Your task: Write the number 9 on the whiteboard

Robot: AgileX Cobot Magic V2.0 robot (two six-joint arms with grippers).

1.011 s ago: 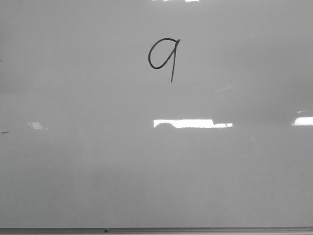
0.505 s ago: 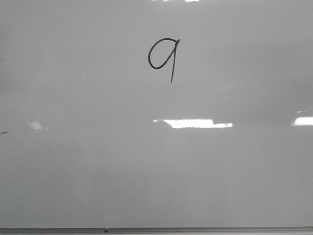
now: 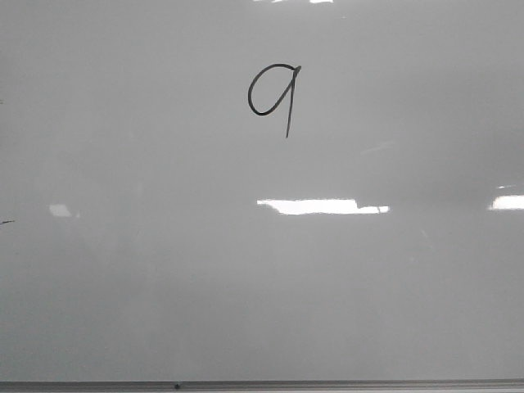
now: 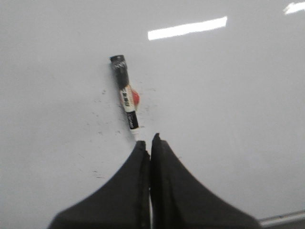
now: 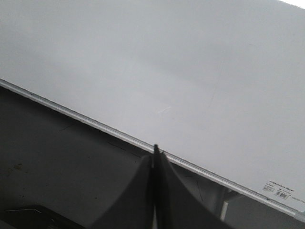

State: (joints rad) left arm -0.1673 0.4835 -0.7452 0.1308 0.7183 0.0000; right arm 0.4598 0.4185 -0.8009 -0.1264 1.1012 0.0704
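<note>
Showing the number 9 (image 3: 274,98) upper centre on the whiteboard (image 3: 262,286) — left end effector (image 4: 149,141) and right end effector (image 5: 155,150) both pressed closed, empty.

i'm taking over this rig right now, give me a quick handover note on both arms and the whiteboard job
Left pincer: shut and empty, above the whiteboard, just short of the marker pen.
Right pincer: shut and empty, over the board's metal edge strip.
Marker pen: lying flat on the board, released, its tip end hidden from view.
Number 9: a closed loop and straight tail in the upper middle of the front view.
Done: the digit is written and the marker is set down.
Left: nothing obvious beyond parking the arms.
</note>
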